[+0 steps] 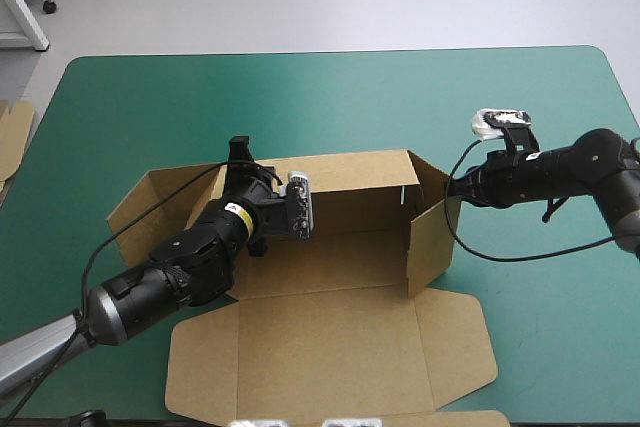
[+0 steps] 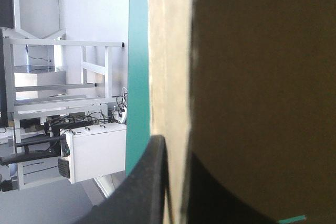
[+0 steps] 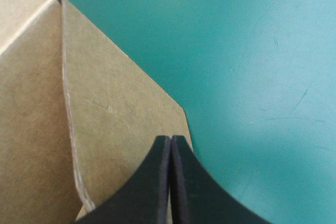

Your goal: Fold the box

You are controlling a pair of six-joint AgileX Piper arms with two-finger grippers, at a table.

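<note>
Box (image 1: 340, 262) wall stands pinched inside the left pincer (image 2: 176, 149).

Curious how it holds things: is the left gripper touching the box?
Touching. The left wrist view shows the box edge passing between the left gripper's black fingers, with no gap either side.

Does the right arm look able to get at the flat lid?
Likely yes. The lid lies flat and bare on the near side; the right gripper, shut at the right end flap, has open cover leading there. The left gripper is at the back wall.
</note>
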